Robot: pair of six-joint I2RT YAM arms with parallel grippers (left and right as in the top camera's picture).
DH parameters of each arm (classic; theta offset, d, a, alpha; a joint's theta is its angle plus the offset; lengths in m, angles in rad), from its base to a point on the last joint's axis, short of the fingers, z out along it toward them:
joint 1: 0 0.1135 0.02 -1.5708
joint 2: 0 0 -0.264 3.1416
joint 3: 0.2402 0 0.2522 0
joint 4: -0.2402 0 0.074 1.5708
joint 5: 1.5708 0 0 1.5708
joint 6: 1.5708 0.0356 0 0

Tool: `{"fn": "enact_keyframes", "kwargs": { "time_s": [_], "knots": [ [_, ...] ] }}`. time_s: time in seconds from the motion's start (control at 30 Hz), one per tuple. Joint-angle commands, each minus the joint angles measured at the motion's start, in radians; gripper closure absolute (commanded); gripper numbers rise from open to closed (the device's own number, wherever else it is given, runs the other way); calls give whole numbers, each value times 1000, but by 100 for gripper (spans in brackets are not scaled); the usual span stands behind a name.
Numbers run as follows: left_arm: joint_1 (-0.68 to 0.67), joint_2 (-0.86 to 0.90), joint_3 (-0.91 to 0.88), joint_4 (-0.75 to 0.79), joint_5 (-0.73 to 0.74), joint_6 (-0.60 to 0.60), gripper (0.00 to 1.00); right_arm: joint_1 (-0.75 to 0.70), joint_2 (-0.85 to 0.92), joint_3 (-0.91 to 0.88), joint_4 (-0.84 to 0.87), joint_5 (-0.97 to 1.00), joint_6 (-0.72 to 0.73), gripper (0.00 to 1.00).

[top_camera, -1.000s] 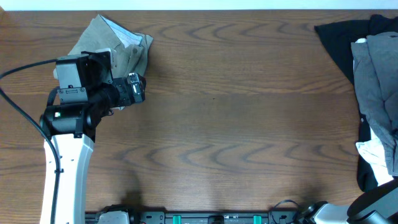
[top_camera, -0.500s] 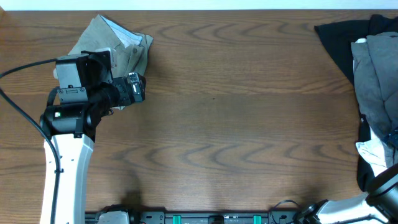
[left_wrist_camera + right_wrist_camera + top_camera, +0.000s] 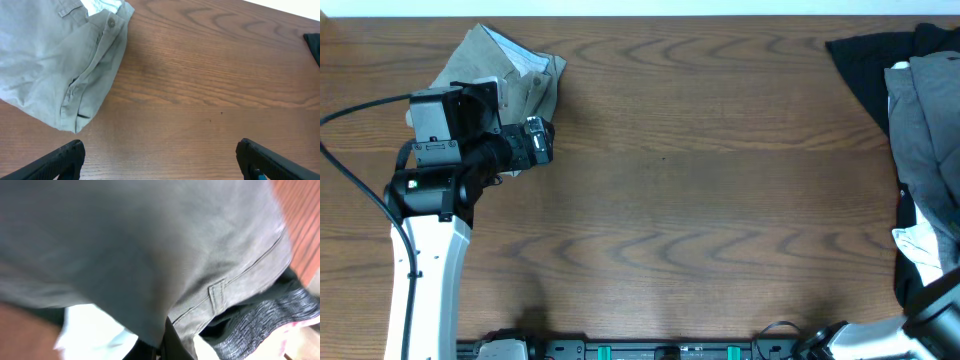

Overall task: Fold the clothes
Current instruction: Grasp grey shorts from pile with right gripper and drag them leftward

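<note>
Only the right arm (image 3: 938, 305) shifts, at the pile's (image 3: 920, 150) edge, grey shorts (image 3: 150, 240) filling its view (right gripper (image 3: 169, 341) too blurred to tell its state). Left gripper (image 3: 160, 152) hangs spread beside the khaki shorts (image 3: 55, 65): next garment's pickup seems underway

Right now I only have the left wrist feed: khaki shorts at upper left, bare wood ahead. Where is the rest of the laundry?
Observer: Overhead shows it heaped at the right edge of the table, with grey shorts on top.
Operator: Anything else in that heap?
Observer: A black garment spreads out on its far side, and a white garment pokes out on the near side.
Operator: And the other arm?
Observer: The right arm is at the near right corner, beside that heap.
</note>
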Motion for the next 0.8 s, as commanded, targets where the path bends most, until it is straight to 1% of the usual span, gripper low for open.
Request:
{"fn": "enact_keyframes", "kwargs": {
  "time_s": [0.0,0.17,0.23,0.3,0.43,0.57,0.67,0.77],
  "knots": [
    [-2,-6,25,9,-18,-5,2,57,-156,72,6,-208,-45,99],
    [-2,-6,25,19,-19,-5,2,185,-306,82,47,-487,-74,99],
    [-2,-6,25,31,-18,-5,2,260,-327,82,58,-565,-73,99],
    [-2,-6,25,43,-19,-5,2,336,-326,82,60,-602,-71,99],
    [-2,-6,25,63,-19,-5,2,529,-275,81,69,-603,-62,99],
    [-2,-6,25,58,-18,-5,2,728,-188,81,113,-603,-62,99],
    [-2,-6,25,48,-18,-5,2,873,-111,81,181,-630,-63,99],
    [-2,-6,25,42,-19,-5,2,1005,-42,81,279,-698,-67,99]
  ]
}}
